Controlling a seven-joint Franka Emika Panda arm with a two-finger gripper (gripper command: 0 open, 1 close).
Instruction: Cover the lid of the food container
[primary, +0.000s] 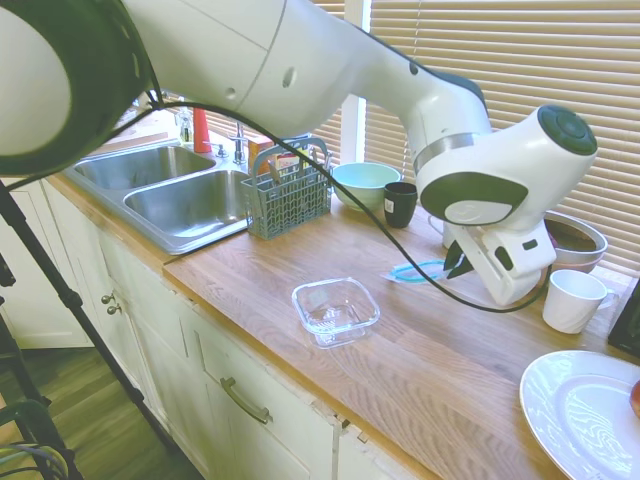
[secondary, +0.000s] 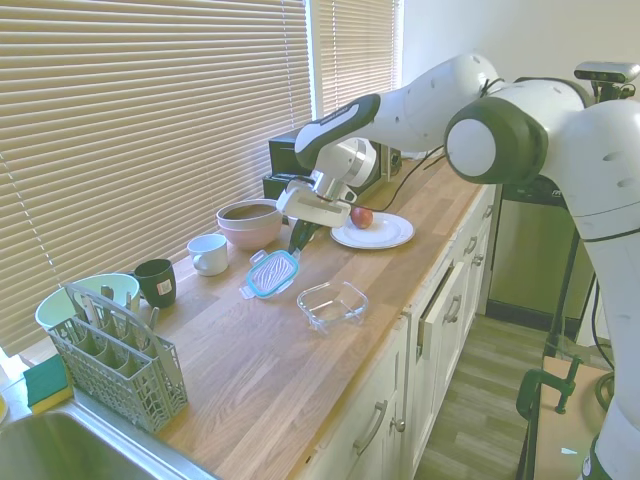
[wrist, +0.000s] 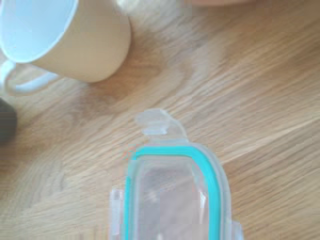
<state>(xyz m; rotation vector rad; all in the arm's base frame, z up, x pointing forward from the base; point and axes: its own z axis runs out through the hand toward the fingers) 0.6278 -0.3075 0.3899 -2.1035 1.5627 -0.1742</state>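
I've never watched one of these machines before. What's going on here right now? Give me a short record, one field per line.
Setting: wooden kitchen counter beside a sink
Tool: closed on one edge of the lid
Lid: clear with a blue rim, held tilted, lifted off the counter
Food container: clear glass dish, empty and uncovered, near the counter's front edge
Relation: lid and container are apart
Nearby: white mug, pink bowl, white plate with a red fruit
Step left: setting the lid onto the container

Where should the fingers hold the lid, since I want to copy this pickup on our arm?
Hold the lid by one rim edge, coming from above. It is flat and thin, and the gripper already carries it tilted that way, off the counter.
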